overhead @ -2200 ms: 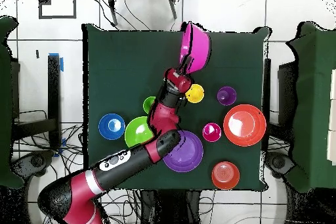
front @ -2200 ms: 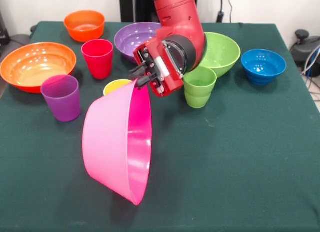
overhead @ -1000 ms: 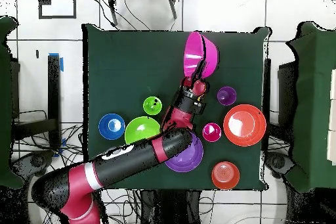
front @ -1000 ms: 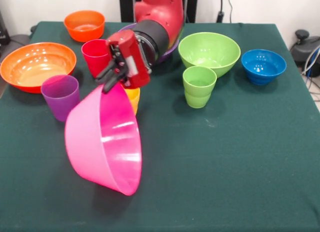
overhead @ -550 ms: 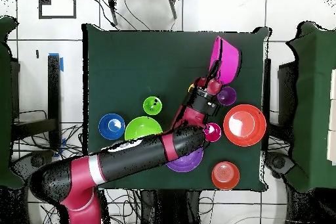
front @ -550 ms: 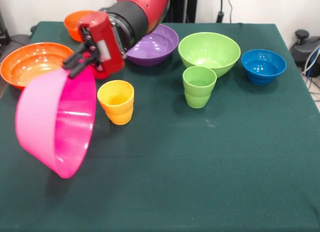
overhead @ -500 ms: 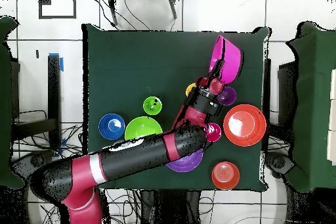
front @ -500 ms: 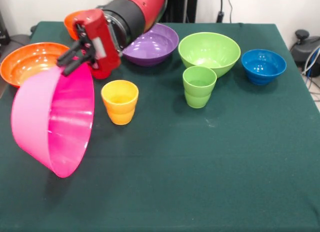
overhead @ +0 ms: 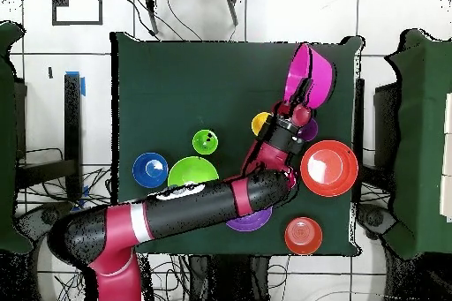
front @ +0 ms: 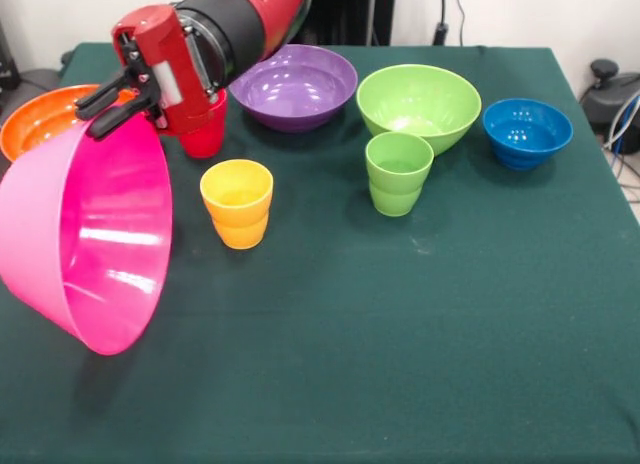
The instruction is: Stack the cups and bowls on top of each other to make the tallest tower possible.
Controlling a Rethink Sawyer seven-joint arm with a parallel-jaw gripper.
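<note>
My gripper is shut on the rim of the largest pink bowl and holds it tilted on its side above the table's left part. The overhead view shows the gripper and the pink bowl too. The red cup stands just behind the wrist. The yellow cup and green cup stand upright mid-table. The large orange bowl is partly hidden behind the pink bowl. The purple bowl, lime bowl and blue bowl sit at the back. The purple cup is hidden in the front view.
The small orange bowl shows only in the overhead view, near the robot's side. The arm stretches low across the purple bowl. The green cloth table's edge lies to the right.
My gripper has swung the pink bowl from the table's middle towards the left side, past the yellow cup. The bowl now covers the purple cup and part of the large orange bowl.
</note>
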